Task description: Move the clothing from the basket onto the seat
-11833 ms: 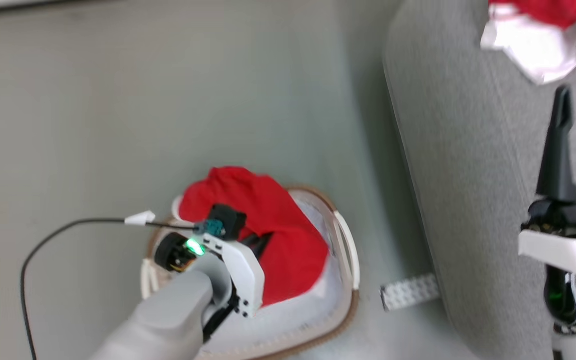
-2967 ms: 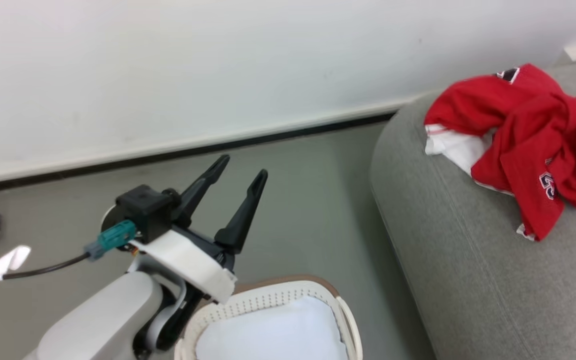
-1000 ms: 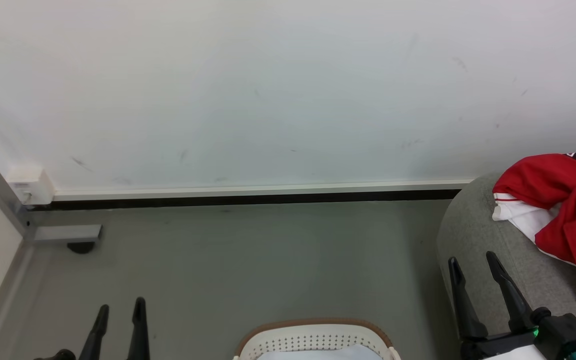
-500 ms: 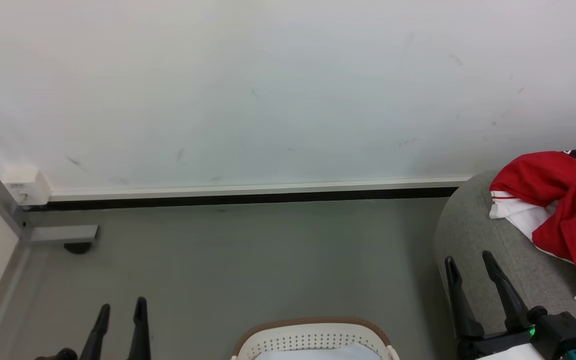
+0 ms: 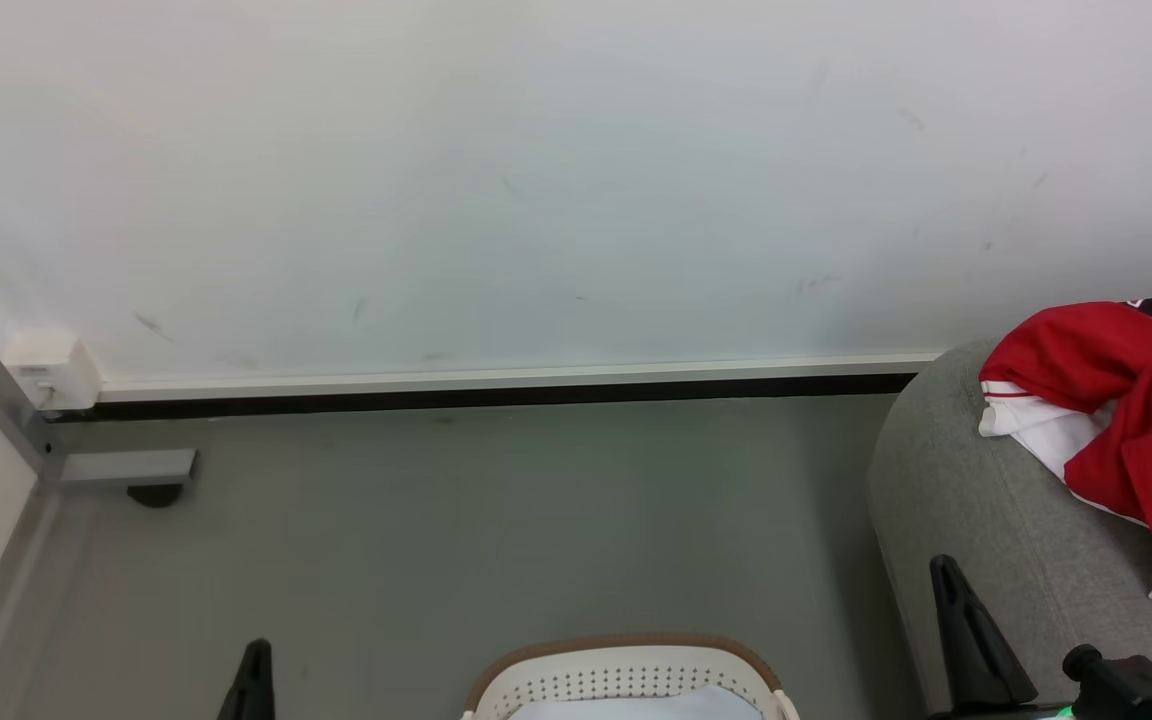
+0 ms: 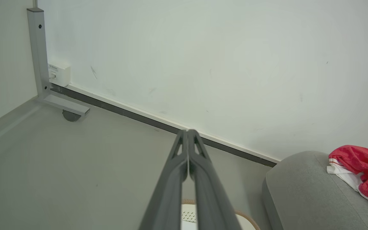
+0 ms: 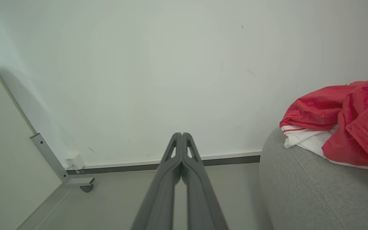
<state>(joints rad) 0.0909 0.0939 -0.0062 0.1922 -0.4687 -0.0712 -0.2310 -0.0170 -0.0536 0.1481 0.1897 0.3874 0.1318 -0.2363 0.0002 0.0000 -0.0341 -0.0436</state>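
The pale off-white wall (image 5: 536, 180) and the dull grey-green floor (image 5: 496, 520) took up most of the head view. At 4 o'clock rose the large light-grey woven-fabric upholstered seat (image 5: 976, 520) with its bulky rounded edge. The soft bright-red clothing (image 5: 1126, 400) with white trim lay crumpled on top of the seat at 3 o'clock, one white-edged fold hanging toward the rounded edge. At 6 o'clock, on the floor just beside the seat, stood the rounded white perforated plastic basket (image 5: 626, 672) with its brown rim band. The strip of its inside in view was pale, with no red in it, though the frame cut off the rest. By that, the carrying step seemed finished and the task was at or near its end. The next move would call for a look down into the basket to check that nothing red was left, and for another reach only if something was. The left gripper (image 6: 187, 131) sat low at 7 o'clock of the head view and the right gripper (image 7: 181, 134) at 5 o'clock beside the seat's edge. Both pointed up toward the wall and were well apart from clothing and basket. Each wrist view showed its two long dark fingers pressed together tip to tip, with nothing between them.
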